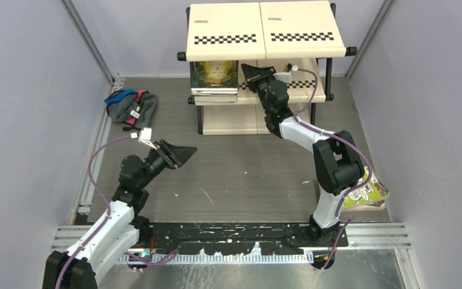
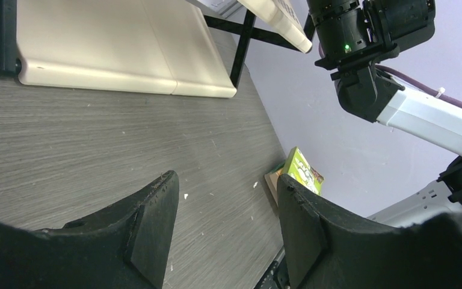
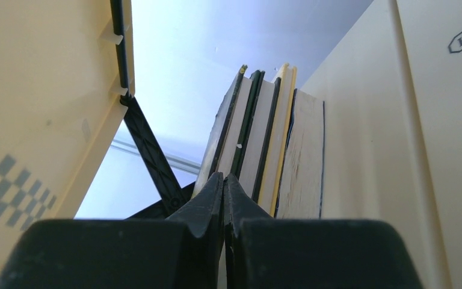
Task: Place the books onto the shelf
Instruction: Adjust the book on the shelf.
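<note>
- On the middle board of the shelf (image 1: 228,27) lies a pile of books (image 1: 214,77); the right gripper (image 3: 223,180) is shut beside it, empty.
- A lime green book (image 1: 374,191) waits by the right arm (image 1: 337,168): probably light and stiff, so pinch one edge.
- The left gripper (image 1: 183,155) hangs open, empty.

I sit walled in on three sides by plain pale lavender-grey panels (image 1: 30,90), matte and bare. Slim aluminium posts (image 1: 90,42) run up where the back panel meets the side ones. Below me lies a grey wood-grain tabletop (image 1: 240,174), flecked with small white scuffs (image 1: 206,195). Ribbed aluminium rails (image 1: 99,129) edge its left side, and more cross the near edge, where a scratched black plate (image 1: 228,232) lies over them. Nearest of all is a sheet of brushed metal (image 1: 240,274). A crumpled grey-and-blue cloth bundle (image 1: 131,107) lies by the far-left corner. The light is soft and even, the shadows faint.
</note>
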Robot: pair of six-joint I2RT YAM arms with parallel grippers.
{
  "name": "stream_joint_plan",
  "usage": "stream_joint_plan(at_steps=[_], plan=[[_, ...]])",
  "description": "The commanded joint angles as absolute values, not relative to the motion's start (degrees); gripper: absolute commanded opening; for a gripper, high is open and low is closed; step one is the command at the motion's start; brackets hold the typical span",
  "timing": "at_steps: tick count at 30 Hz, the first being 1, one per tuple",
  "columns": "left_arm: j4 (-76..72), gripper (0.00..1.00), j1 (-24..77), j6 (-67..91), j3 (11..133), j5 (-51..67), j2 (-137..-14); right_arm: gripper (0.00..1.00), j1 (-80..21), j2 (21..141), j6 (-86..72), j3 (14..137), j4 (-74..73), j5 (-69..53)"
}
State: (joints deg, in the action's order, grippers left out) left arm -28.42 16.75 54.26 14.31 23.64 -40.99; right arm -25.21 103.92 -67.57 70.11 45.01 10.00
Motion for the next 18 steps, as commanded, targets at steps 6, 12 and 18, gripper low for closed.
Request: stream_joint_plan(at_steps=[6,12,18], plan=[[-30.0,0.61,16.3,55.1,14.4,24.7,-40.1,0.08,-25.0,100.4,-66.4,71.4,45.0,12.5],[-30.2,0.61,16.4,55.1,14.2,24.5,-40.2,0.08,-25.4,100.7,-66.3,73.1,40.7,13.9],[-31.0,0.61,16.3,55.1,14.1,24.5,-41.0,0.08,-25.9,103.1,-65.8,77.2,37.1,11.9]])
